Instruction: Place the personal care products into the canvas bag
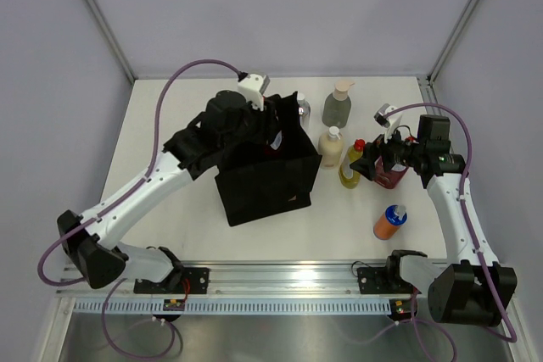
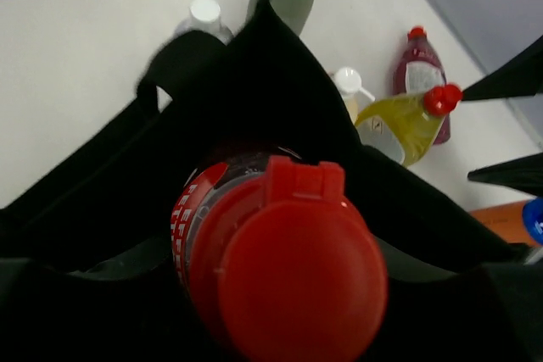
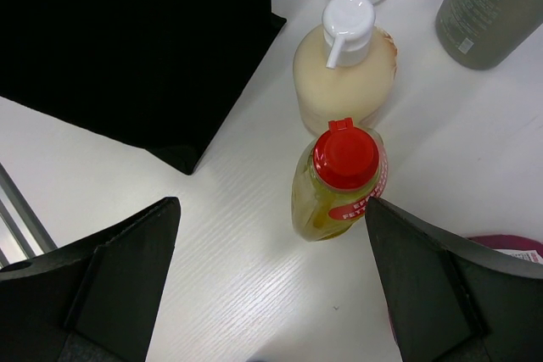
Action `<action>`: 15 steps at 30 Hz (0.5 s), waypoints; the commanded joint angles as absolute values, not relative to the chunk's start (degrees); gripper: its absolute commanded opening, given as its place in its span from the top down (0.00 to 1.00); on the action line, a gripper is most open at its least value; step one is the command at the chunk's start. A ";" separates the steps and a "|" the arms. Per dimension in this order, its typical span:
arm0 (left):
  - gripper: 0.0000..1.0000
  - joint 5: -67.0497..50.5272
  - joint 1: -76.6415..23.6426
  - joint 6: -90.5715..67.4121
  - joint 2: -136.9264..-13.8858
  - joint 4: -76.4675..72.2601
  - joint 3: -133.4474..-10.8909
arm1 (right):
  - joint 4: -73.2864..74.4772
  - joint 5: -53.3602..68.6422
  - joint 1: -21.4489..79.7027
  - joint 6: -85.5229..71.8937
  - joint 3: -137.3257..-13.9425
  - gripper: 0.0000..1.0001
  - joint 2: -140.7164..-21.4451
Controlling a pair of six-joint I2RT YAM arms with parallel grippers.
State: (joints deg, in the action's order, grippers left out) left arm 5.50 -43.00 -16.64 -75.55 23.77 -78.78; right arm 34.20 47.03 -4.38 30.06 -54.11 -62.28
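The black canvas bag (image 1: 267,182) stands open at mid-table. My left gripper (image 1: 273,137) hangs over its mouth, shut on a red-capped, red-labelled bottle (image 2: 280,269); its fingers merge with the black fabric (image 2: 254,99). My right gripper (image 3: 271,218) is open wide, over the table, with the yellow red-capped bottle (image 3: 339,180) standing just past its tips, near the right finger; it also shows in the top view (image 1: 350,167). The cream bottle (image 1: 331,148), grey-green pump bottle (image 1: 337,106) and clear silver-capped bottle (image 1: 304,108) stand behind. The dark red bottle (image 1: 392,174) lies under my right gripper. The orange blue-capped bottle (image 1: 390,222) stands nearer.
White walls close the table at the back and both sides. The mounting rail (image 1: 280,277) runs along the near edge. The bag's corner (image 3: 178,154) is left of the yellow bottle.
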 commanded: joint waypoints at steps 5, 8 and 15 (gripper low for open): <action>1.00 -2.08 -45.53 -13.62 -77.77 11.96 -78.58 | 34.10 46.14 -4.39 31.20 -54.76 0.00 -62.05; 1.00 -3.95 -45.53 -13.88 -78.83 9.42 -74.98 | 34.01 45.88 -4.39 31.29 -54.67 0.00 -61.79; 0.77 -8.34 -45.61 -13.89 -83.39 3.96 -71.45 | 34.01 45.79 -4.39 31.29 -54.67 0.01 -61.70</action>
